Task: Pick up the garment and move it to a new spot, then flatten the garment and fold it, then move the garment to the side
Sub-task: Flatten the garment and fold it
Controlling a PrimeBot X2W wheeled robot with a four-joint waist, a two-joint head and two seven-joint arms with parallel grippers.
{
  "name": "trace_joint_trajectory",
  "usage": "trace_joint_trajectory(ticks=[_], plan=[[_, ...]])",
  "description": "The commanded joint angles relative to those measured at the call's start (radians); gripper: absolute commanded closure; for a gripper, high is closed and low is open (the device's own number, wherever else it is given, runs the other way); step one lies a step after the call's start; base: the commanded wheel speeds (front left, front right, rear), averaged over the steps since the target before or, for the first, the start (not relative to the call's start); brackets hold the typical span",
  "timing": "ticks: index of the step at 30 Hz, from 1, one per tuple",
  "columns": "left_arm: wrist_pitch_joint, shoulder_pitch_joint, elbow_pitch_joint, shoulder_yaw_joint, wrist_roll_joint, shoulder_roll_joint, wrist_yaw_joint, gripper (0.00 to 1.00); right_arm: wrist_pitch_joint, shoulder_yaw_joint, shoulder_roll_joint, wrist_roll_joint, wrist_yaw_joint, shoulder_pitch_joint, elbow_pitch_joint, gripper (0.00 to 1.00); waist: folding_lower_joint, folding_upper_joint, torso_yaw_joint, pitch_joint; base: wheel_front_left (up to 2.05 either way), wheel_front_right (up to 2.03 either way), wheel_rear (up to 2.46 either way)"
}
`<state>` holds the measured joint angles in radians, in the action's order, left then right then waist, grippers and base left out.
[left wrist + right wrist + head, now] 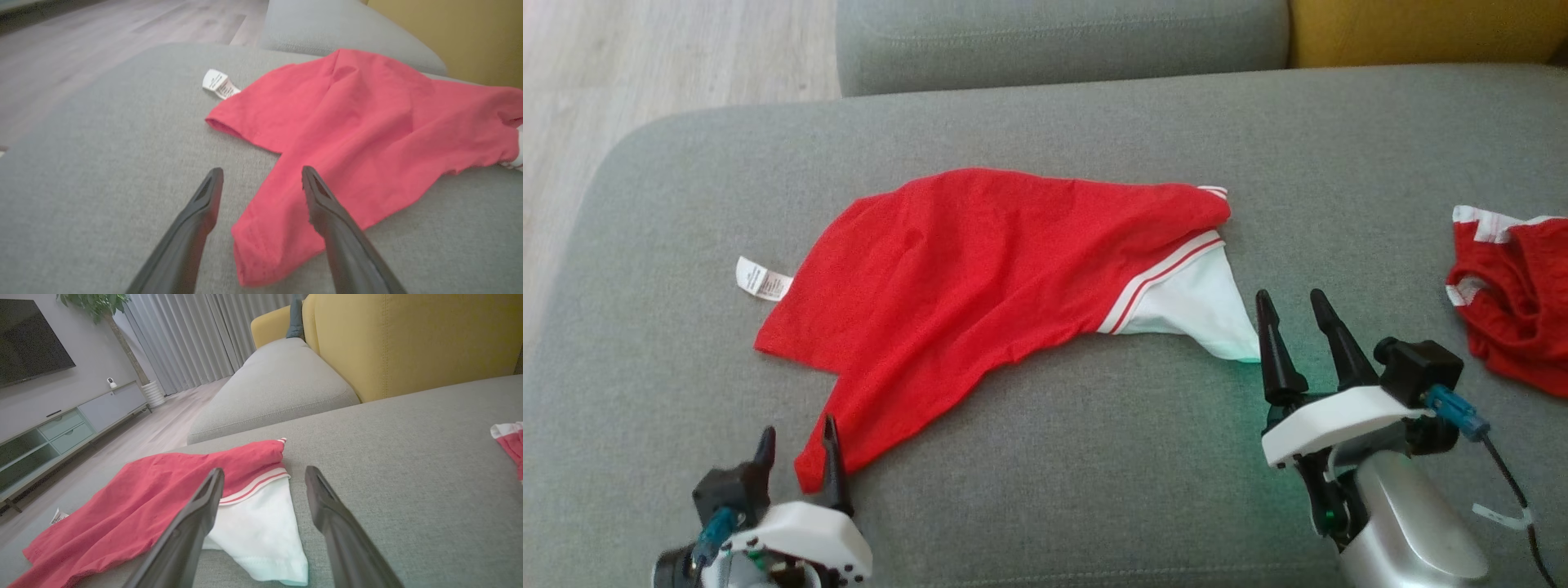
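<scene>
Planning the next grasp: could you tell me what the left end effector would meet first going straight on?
Most likely the garment: its red lower corner lies just ahead of the left end effector.

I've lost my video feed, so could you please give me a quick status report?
Left gripper and right gripper open, empty. Shorts rumpled on sofa, not yet folded. Second red garment lies apart, far right.

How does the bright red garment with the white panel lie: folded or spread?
Spread loosely, not folded: the garment lies wrinkled across the grey cushion, white panel showing.
</scene>
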<state>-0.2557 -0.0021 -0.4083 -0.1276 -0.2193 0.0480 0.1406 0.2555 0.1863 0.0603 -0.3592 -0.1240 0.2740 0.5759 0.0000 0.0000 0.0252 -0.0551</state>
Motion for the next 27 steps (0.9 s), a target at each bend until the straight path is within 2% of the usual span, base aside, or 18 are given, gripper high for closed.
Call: trace_joint_trajectory(ticks=[1,6,17,27], plan=[[-0.006,-0.044,0.011,0.024,-0.020,0.003,0.004,0.00,0.006,0.016,-0.010,0.005,-0.007,0.021,-0.025,0.00,0.0000,0.0000,-0.001,-0.009,0.00,0.00,0.00],[-0.006,-0.055,-0.058,0.013,-0.104,0.002,-0.001,0.00,0.006,0.003,-0.010,0.007,-0.007,0.022,-0.014,0.00,0.0000,0.0000,0.001,-0.022,0.00,0.00,0.00],[-0.006,-0.065,-0.146,0.002,-0.219,0.002,0.008,0.00,0.006,-0.018,-0.010,0.006,-0.007,0.037,-0.007,0.00,0.0000,0.0000,0.004,-0.032,0.00,0.00,0.00],[-0.006,-0.092,-0.182,-0.030,-0.285,0.002,-0.031,0.00,0.006,-0.018,-0.010,0.007,-0.007,0.049,-0.006,0.00,0.0000,0.0000,-0.004,-0.051,0.00,0.00,0.00]])
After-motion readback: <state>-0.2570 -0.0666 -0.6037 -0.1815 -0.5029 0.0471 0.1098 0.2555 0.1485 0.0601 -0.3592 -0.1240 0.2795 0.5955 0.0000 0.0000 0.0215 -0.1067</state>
